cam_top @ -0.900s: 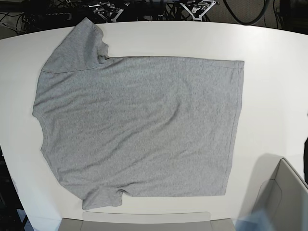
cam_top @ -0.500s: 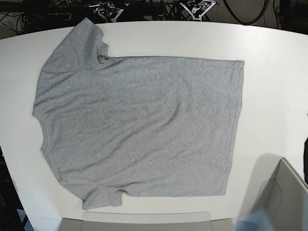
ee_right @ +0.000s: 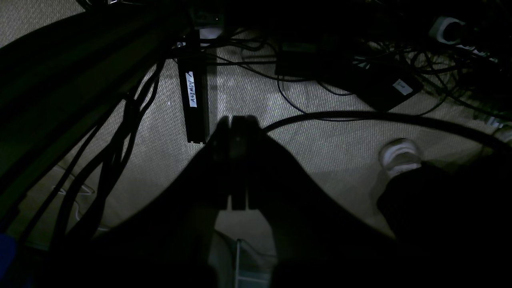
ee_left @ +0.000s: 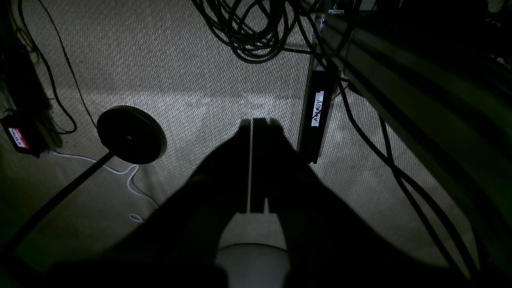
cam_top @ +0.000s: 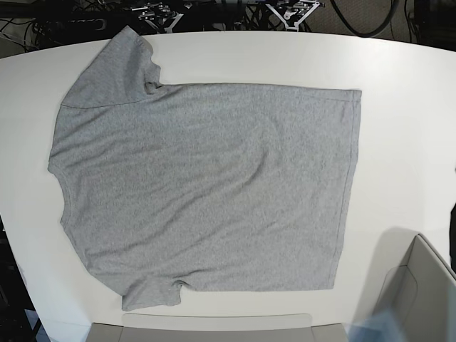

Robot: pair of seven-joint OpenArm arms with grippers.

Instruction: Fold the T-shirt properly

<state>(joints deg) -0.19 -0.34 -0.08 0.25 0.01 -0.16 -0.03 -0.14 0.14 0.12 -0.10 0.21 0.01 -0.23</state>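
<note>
The grey T-shirt (cam_top: 203,185) lies spread flat on the white table (cam_top: 399,107) in the base view, plain side up, collar to the left, hem to the right, one sleeve at the far left and one at the near left. No lettering shows. Both grippers show at the top of the base view. My left gripper (ee_left: 258,120) is shut and empty, hanging over the carpet floor below the table. My right gripper (ee_right: 236,118) is also shut and empty, over the floor among cables. The shirt is in neither wrist view.
A grey bin (cam_top: 420,292) stands at the near right table edge and a flat grey piece (cam_top: 214,328) at the near edge. Under the table are cables (ee_left: 248,32), a black round stand base (ee_left: 131,134), a labelled black bar (ee_right: 193,104) and a person's shoe (ee_right: 398,156).
</note>
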